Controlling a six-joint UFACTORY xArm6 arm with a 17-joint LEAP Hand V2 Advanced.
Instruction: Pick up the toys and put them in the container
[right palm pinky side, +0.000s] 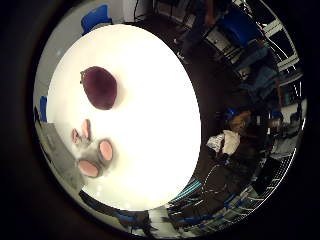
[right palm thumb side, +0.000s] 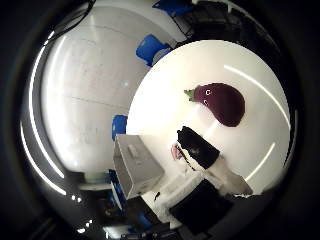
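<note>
Thumb-side palm view: hand (right palm thumb side: 200, 150) hovers over the table (right palm pinky side: 150, 125), fingers (right palm thumb side: 192, 142) look empty and uncurled, hard to tell. Eggplant toy (right palm thumb side: 222, 102) and bunny toy (right palm pinky side: 92, 152) lie near the container (right palm thumb side: 137, 167), none inside. Step: approach; next, descend and close on a toy.

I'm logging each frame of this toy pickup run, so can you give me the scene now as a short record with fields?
surface: round white table
toy 1: purple eggplant plush, lying on the table, untouched
toy 2: grey bunny plush with pink ears and soles, lying on the table between the eggplant and the container
container: grey box at the table's edge, no toy seen in it
hand: right hand above the table, holding nothing; finger pose unclear
task progress: no toy picked up yet
</note>
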